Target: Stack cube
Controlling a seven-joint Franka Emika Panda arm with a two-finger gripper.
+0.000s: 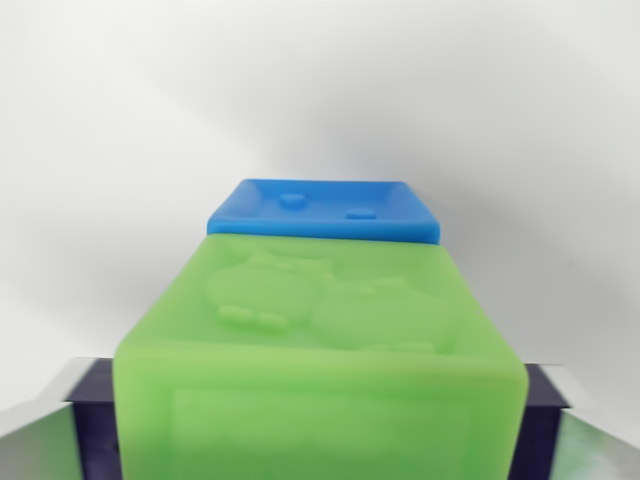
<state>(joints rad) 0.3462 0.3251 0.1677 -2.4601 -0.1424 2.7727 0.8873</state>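
Note:
A large green cube point(330, 330) with raised figures on its top face fills the lower middle of the wrist view. It sits between my two fingers point(40, 435), whose metal tips show at the bottom corners, so my gripper point(320, 440) is shut on it. Just beyond the green cube's far edge lies a blue cube point(325, 208), showing its top face with small raised marks and a thin front side. The blue cube's lower part is hidden behind the green one. Whether the two cubes touch cannot be told.
A plain white surface point(120, 120) surrounds both cubes on every side. No other object is in view.

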